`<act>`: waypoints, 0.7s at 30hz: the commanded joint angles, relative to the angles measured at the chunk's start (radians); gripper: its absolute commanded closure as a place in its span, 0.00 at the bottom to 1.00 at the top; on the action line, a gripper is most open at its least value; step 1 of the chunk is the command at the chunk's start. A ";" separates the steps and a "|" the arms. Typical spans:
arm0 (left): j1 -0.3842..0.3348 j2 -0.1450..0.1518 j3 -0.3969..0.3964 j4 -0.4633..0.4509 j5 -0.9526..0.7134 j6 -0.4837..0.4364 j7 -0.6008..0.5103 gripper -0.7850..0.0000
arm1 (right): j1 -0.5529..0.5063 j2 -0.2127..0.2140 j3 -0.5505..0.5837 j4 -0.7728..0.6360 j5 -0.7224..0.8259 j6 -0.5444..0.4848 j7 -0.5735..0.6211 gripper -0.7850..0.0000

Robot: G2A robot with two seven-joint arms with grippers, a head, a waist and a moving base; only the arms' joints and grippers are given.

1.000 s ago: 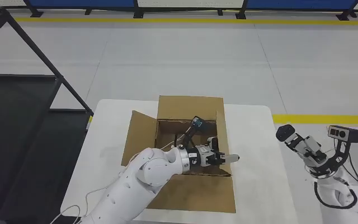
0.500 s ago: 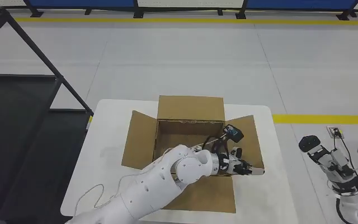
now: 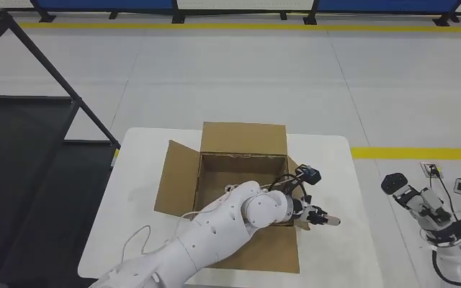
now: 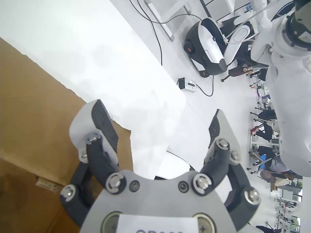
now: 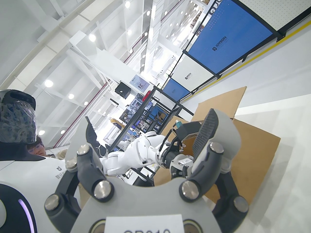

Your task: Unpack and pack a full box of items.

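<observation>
An open cardboard box [image 3: 245, 138] stands in the middle of the white table [image 3: 144, 189], its flaps spread outward. What shows of its inside is bare cardboard. My left arm lies across the box, and my left gripper [image 3: 324, 217] hangs open past the box's right side, over a flap [image 4: 36, 98] and bare table [image 4: 97, 49]; nothing is between its fingers [image 4: 102, 120]. My right gripper [image 3: 392, 183] is off the table's right edge, open and empty, facing the box [image 5: 245, 132] and the left arm [image 5: 141, 151].
A black metal frame [image 3: 50, 79] stands left of the table. Beyond the table's right edge the floor holds cables and a wheeled robot base [image 4: 206, 47]. A yellow line [image 3: 403, 153] runs across the floor on the right.
My left gripper has swung from over the box's inside out to the right, past the box's right side. My right arm has drawn back to the right, away from the table.
</observation>
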 commanded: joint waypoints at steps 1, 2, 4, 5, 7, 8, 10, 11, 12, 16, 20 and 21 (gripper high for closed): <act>-0.005 -0.010 -0.004 0.020 -0.002 -0.006 0.000 0.00 | 0.006 0.002 -0.005 0.006 -0.001 0.002 0.002 0.00; -0.007 -0.014 -0.007 0.027 -0.002 -0.013 0.004 0.00 | 0.009 0.003 -0.007 0.007 -0.003 0.002 0.003 0.00; -0.010 -0.020 -0.016 0.033 0.001 -0.034 0.016 0.00 | 0.014 0.005 -0.010 0.008 -0.003 0.003 0.001 0.00; -0.011 -0.021 -0.022 0.033 0.003 -0.042 0.023 0.00 | 0.016 0.006 -0.012 0.009 -0.001 0.004 -0.001 0.00; -0.012 -0.021 -0.037 0.024 0.012 -0.058 0.038 0.00 | 0.022 0.006 -0.013 0.016 0.003 0.011 -0.028 0.00; -0.011 -0.019 -0.048 0.017 0.017 -0.063 0.049 0.00 | 0.025 0.006 -0.014 0.018 -0.001 0.016 -0.048 0.00; -0.007 -0.009 -0.076 -0.007 0.028 -0.075 0.068 0.00 | 0.031 0.007 -0.017 0.018 -0.007 0.022 -0.078 0.00; -0.002 -0.001 -0.095 -0.025 0.037 -0.080 0.079 0.00 | 0.033 0.007 -0.015 0.021 -0.015 0.025 -0.093 0.00; 0.007 0.009 -0.117 -0.047 0.042 -0.085 0.089 0.00 | 0.036 0.008 -0.015 0.023 -0.025 0.028 -0.106 0.00; 0.088 0.076 -0.247 -0.199 0.096 -0.095 0.121 0.00 | 0.054 0.012 -0.023 0.026 -0.027 0.049 -0.109 0.00; 0.253 0.164 -0.460 -0.475 0.131 -0.082 0.051 0.00 | 0.088 0.019 -0.050 0.013 -0.070 0.084 -0.083 0.00; 0.305 0.185 -0.519 -0.557 0.162 -0.069 0.038 0.00 | 0.100 0.020 -0.060 0.006 -0.084 0.094 -0.078 0.00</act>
